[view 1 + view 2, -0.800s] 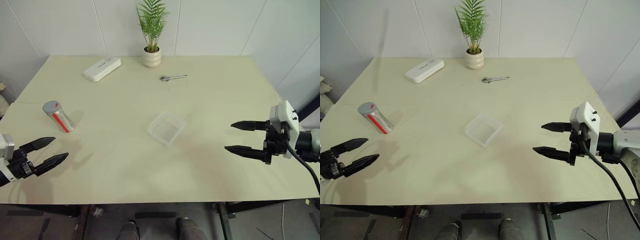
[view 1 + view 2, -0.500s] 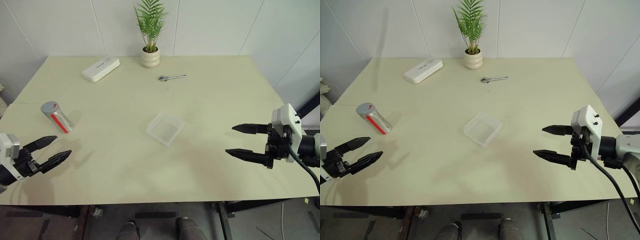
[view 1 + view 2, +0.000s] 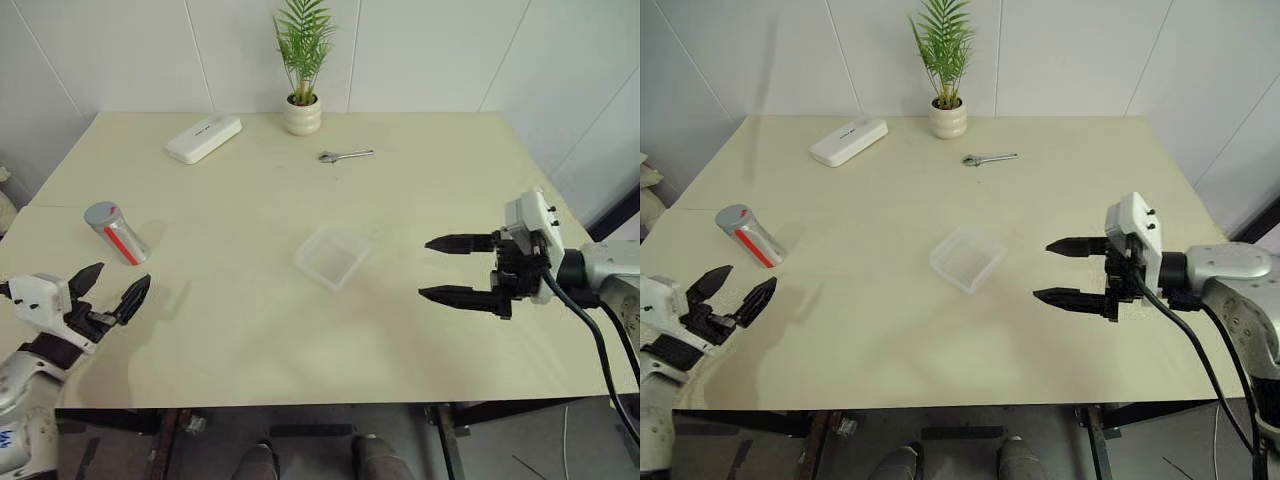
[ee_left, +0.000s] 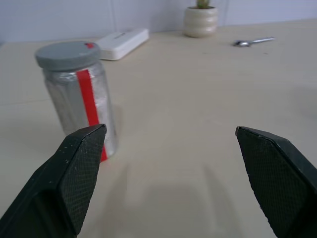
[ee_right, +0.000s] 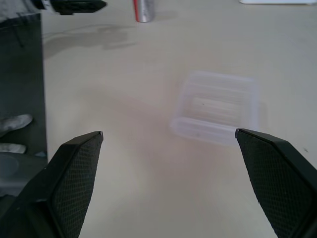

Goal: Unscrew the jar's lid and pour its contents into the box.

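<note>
Grey lid (image 4: 67, 53) sits screwed on the jar (image 3: 117, 232), upright at the tabletop's (image 3: 420, 190) left; we have both jaws apart, empty. Box (image 3: 333, 256) waits mid-table. Grasping, unscrewing and pouring all remain, we judge.

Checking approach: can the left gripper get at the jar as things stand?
Probably yes: the left gripper is open, the jar stands upright just ahead, nothing between them.

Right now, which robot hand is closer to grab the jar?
The left. The left gripper is open just short of the jar, facing it; the right gripper is far across the table, beside the box.
</note>
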Robot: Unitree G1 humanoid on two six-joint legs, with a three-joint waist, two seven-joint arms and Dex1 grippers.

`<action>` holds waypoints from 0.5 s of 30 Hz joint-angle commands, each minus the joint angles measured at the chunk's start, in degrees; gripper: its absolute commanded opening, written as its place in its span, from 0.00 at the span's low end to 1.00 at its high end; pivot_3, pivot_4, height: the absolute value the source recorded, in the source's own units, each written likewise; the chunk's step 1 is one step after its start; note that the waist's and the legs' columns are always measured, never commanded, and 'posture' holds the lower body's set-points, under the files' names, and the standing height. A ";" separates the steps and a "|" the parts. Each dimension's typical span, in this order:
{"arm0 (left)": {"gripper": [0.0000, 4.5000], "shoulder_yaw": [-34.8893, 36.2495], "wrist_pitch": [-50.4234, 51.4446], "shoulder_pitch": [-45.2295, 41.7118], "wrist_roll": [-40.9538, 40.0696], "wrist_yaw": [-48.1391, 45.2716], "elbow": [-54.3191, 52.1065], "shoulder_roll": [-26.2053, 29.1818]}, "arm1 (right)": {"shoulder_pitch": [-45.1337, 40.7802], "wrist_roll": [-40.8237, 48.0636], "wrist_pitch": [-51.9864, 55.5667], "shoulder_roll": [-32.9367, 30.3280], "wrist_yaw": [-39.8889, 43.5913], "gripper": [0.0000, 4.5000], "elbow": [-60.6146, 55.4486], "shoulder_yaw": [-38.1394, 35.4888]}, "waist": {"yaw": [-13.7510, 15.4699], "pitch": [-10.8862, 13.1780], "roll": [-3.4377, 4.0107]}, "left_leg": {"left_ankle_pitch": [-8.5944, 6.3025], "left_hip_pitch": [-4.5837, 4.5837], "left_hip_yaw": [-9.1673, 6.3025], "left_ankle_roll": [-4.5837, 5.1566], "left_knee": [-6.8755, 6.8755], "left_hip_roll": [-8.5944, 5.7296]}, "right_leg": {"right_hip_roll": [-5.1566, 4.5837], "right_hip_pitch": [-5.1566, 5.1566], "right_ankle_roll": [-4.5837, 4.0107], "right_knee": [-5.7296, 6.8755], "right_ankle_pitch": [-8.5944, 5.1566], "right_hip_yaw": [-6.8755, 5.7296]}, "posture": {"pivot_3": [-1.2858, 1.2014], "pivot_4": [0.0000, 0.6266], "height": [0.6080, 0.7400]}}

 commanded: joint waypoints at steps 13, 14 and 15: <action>0.99 -2.12 -4.62 -5.84 12.62 22.46 -0.88 -5.61 | -7.94 -5.99 -5.93 5.79 3.79 1.00 7.50 6.19 | 0.01 0.00 0.00 | 0.01 -0.01 0.00 -0.02 0.08 -0.04 | 0.01 0.02 0.08 0.00 0.07 0.02 | 0.52 0.24 1.00; 0.99 -2.72 -5.49 -6.91 13.55 23.14 0.82 -5.62 | -8.28 -6.31 -6.33 6.00 4.15 1.00 8.03 6.49 | 0.05 0.00 0.00 | 0.01 -0.01 0.00 -0.02 0.08 -0.05 | 0.00 0.03 0.08 -0.01 0.07 0.01 | 0.52 0.24 1.00; 0.99 -3.42 -6.19 -8.35 13.94 23.51 2.82 -5.85 | -8.75 -6.66 -6.69 6.33 4.36 1.00 8.57 6.81 | 0.12 0.00 0.00 | 0.01 -0.02 0.00 -0.02 0.08 -0.06 | 0.00 0.02 0.08 -0.02 0.07 0.01 | 0.52 0.24 1.00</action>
